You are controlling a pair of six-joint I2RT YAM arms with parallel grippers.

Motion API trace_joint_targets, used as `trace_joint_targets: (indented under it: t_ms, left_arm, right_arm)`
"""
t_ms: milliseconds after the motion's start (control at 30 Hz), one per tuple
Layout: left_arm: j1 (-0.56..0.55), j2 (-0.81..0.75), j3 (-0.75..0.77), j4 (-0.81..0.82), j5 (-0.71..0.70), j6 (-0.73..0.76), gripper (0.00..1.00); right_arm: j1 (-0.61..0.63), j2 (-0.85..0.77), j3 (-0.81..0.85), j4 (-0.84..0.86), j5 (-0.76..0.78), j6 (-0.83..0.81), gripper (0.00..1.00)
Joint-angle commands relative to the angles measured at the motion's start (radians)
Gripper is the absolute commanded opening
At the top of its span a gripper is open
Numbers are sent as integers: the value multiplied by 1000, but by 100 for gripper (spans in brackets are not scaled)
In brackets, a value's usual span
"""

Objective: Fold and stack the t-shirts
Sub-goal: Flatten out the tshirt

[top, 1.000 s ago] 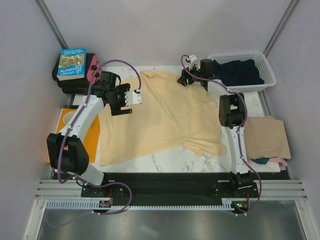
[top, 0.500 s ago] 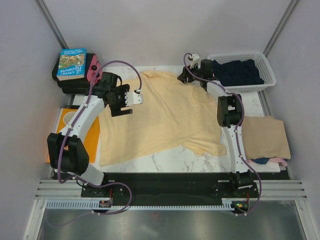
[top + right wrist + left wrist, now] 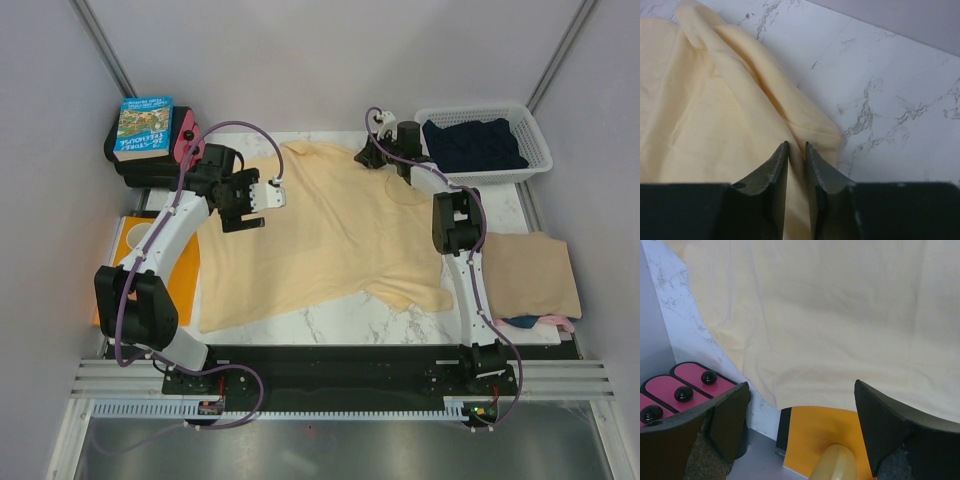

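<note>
Right end effector (image 3: 796, 147): the 2 fingers are nearly together, clamped on a raised fold at the far right corner of the pale yellow t-shirt (image 3: 330, 230). Bare marble desk (image 3: 900, 100) lies just past the pinched edge.

Left end effector (image 3: 800, 390): jaws wide apart, holding nothing. It hangs over the shirt's left edge, where the cloth overlaps the orange sheet (image 3: 185, 275).

The yellow shirt is spread flat across the middle of the desk, its hem toward the left.

Surroundings:
- The white basket (image 3: 543, 140) sits just right of the right wrist and holds the navy t-shirt (image 3: 472, 143).
- The tan t-shirt (image 3: 535, 275) lies folded at the right edge, on top of the pink t-shirt (image 3: 555, 320), of which only a corner shows.
- The right forearm crosses the yellow shirt's right side.
- The book (image 3: 145, 127) and the pink controller (image 3: 687, 385) sit at the far left, close beside the left wrist.

Against 1 second ago:
- The right jaws have closed on the cloth, and the wrist sits slightly farther left.
- The left arm and the shirt's lay are unchanged.
</note>
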Motion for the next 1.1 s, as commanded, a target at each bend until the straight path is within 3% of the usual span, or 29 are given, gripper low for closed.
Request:
trace_joint_targets:
  t_ms: [0, 133, 433, 833, 933, 1033, 1067]
  left_arm:
    - [-5, -34, 12, 35, 15, -23, 92]
    - [-5, -48, -5, 40, 22, -29, 92]
    - [-6, -66, -50, 60, 48, -39, 92]
    - [-6, -74, -96, 89, 74, -21, 92]
    - [-6, -73, -100, 94, 70, -3, 92]
    - [-5, -73, -107, 100, 65, 26, 91]
    - [-5, -73, -107, 101, 65, 34, 91]
  right_arm:
    - [8, -42, -20, 5, 5, 50, 17]
    - [14, -63, -50, 4, 4, 21, 0]
    - [66, -209, -149, 4, -50, -240, 0]
    - [115, -376, -274, -22, -182, -410, 0]
    - [123, -416, -297, -156, -253, -540, 0]
    - [125, -451, -299, -381, -322, -753, 0]
    - [129, -458, -290, -538, -335, -842, 0]
